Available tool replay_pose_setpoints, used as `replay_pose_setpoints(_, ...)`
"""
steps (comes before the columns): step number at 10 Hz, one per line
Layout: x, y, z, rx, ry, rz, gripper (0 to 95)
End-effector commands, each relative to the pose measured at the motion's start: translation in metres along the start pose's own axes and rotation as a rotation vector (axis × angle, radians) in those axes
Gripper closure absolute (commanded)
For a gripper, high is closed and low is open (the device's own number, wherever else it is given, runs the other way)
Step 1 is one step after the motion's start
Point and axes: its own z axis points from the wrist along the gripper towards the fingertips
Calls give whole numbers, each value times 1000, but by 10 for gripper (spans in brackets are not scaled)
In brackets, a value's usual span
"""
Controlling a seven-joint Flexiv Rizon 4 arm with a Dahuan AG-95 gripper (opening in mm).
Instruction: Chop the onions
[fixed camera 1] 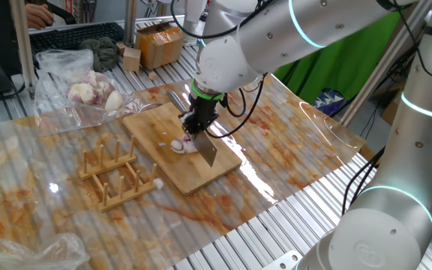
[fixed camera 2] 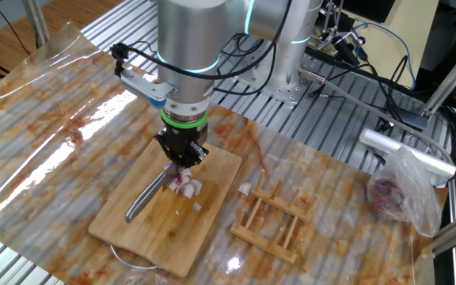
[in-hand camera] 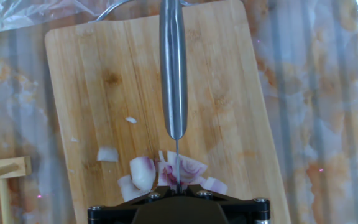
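Your claw (fixed camera 2: 182, 156) is pinching the knife (in-hand camera: 173, 68), its blade standing in the onions (in-hand camera: 166, 173) on the bamboo board (in-hand camera: 222, 81).

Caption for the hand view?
Knife blade edge down into onion pieces on the bamboo board.

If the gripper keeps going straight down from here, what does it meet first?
The gripper, shut on the knife, points down at the onions on the bamboo board. The blade would likely meet those pieces first, then the board.
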Motion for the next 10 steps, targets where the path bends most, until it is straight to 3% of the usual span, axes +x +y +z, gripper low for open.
replay_pose_setpoints(1,4,-2,24,2,4,3,950)
replay_pose_setpoints(2,0,0,15,-10,0,10,950)
replay_pose_setpoints(3,-4,3,4,-8,22,16,950)
replay_pose_setpoints(4,-8,5,-10,5,55,18,950)
replay_pose_setpoints(5,-8,6,-19,25,64,12,950)
replay_pose_setpoints(7,-9,5,-21,43,59,6,950)
replay_pose_setpoints(10,-10,-1,-38,59,82,-7,950)
